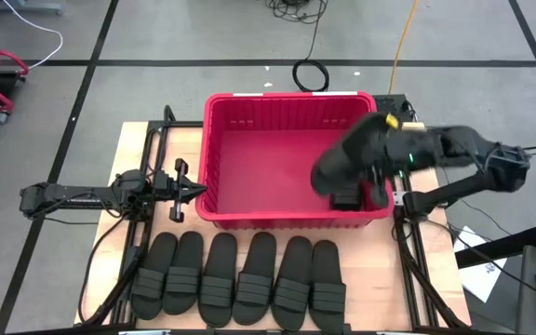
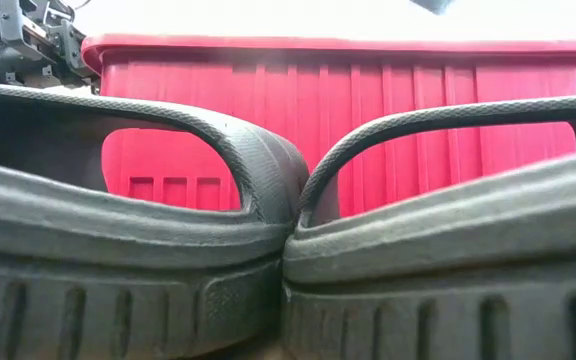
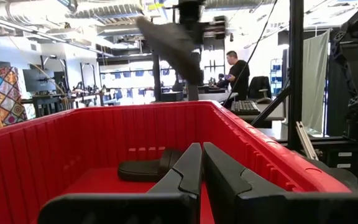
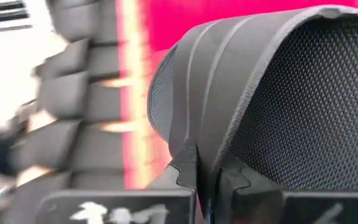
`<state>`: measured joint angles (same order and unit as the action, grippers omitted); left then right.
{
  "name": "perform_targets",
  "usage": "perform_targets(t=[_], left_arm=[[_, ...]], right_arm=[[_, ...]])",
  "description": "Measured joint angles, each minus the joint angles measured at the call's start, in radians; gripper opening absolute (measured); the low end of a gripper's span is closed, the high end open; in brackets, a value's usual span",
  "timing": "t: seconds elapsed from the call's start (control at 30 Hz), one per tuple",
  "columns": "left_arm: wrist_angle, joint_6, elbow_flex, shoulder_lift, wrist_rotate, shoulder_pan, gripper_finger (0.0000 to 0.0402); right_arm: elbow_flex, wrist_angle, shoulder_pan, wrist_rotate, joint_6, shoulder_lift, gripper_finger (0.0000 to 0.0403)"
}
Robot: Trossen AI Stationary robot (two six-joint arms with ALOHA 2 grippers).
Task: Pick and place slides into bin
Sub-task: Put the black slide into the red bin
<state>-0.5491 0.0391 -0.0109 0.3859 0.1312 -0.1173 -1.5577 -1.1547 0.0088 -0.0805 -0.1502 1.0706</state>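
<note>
Six black rubbery slide sandals (image 1: 240,284) lie in a row, side by side and touching, on the near part of the wooden desk (image 1: 147,140), just in front of the large red ribbed plastic bin (image 1: 214,149). One more black sandal (image 3: 146,168) already rests flat on the bin's floor, toward the right end. Another, the held sandal (image 4: 272,106), hangs over that same right end of the bin, above the floor, and is not yet set down.

These slides look light and soft: the matte soles should flex rather than stay stiff, and the textured rubber gives decent friction, so slipping seems unlikely. The wide ribbed strap arching over each sole is the natural place to take hold, since a thin pinch fits through it, while the sole itself lies flat on the desk and offers little edge.

The right gripper (image 1: 347,191) is over the right end of the bin, its fingers pinched nearly together on the thin edge of the held sandal's strap, which drapes over them in the right wrist view.

The left gripper (image 1: 194,189) waits just outside the bin's left wall, pointed at it, fingers closed against each other and holding nothing.
</note>
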Motion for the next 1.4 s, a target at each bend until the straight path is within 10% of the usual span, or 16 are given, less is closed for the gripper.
perform_targets(t=[0.47,1.4], left_arm=[[0.000,-0.023,0.000,0.000,-0.001,0.000,0.0021],[0.000,-0.048,0.000,0.000,-0.002,0.000,0.0021]], right_arm=[[0.000,-0.015,-0.575,0.311,0.473,0.221,0.0004],[0.001,-0.239,-0.601,0.558,0.974,0.720,0.0004]])
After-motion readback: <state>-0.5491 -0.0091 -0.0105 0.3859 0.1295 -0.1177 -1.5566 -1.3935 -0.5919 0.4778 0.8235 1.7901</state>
